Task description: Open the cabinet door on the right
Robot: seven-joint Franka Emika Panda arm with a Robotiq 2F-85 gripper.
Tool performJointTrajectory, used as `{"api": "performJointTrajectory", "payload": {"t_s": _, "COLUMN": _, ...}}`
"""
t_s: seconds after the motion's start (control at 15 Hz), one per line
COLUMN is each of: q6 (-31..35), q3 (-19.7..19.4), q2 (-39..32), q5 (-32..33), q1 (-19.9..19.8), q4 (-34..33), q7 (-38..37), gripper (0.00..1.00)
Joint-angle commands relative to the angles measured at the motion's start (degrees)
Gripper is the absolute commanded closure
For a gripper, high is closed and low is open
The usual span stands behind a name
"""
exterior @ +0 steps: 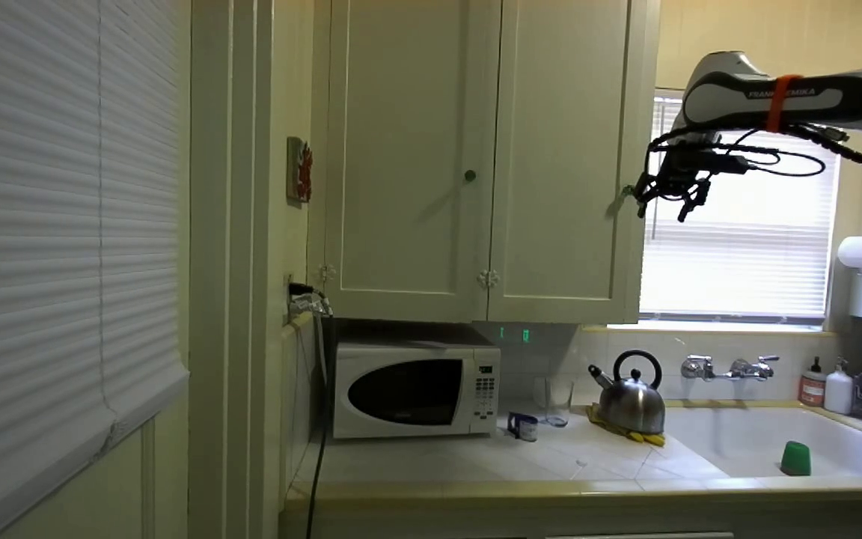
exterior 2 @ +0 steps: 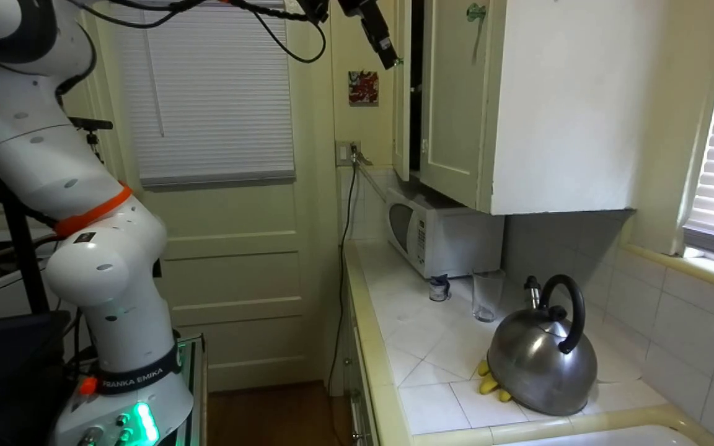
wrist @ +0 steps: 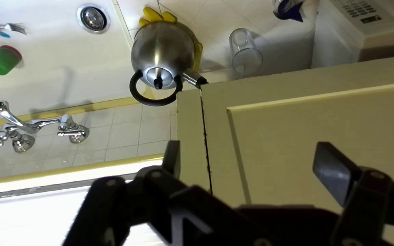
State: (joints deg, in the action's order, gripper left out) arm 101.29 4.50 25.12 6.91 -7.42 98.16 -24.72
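My gripper (exterior: 661,214) has its jaws spread wide. In an exterior view the cabinet door (exterior: 558,150) lies at ten o'clock from them, its green knob (exterior: 628,190) just beside; whether they touch, I can't tell. In my wrist view the door shows between the jaws and stretches toward two o'clock. It's tall, cream-painted, panelled, and looks closed, a thin dark seam edging it.

Right-hand cream wall-cabinet door (exterior: 557,150), closed
Tall, flat-panelled, it stands upright, greenish knob (exterior 2: 476,11) by its right edge.
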Motion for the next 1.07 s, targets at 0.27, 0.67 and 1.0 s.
{"api": "performJointTrajectory", "payload": {"t_s": 0.27, "q6": 3.5, "q3": -0.47, "q2": -2.64, "q5": 1.82, "q1": 0.19, "q4": -3.71, "q7": 1.15, "gripper": 0.0}}
{"api": "performJointTrajectory", "payload": {"t_s": 0.67, "q6": 9.1, "q3": -1.58, "q2": -8.02, "q5": 1.89, "q1": 0.41, "q4": -11.72, "q7": 2.88, "gripper": 0.0}}
{"api": "performJointTrajectory", "payload": {"t_s": 1.0, "q6": 16.13, "q3": -2.53, "q2": -11.32, "q5": 4.14, "q1": 0.26, "q4": -14.15, "q7": 4.57, "gripper": 0.07}}
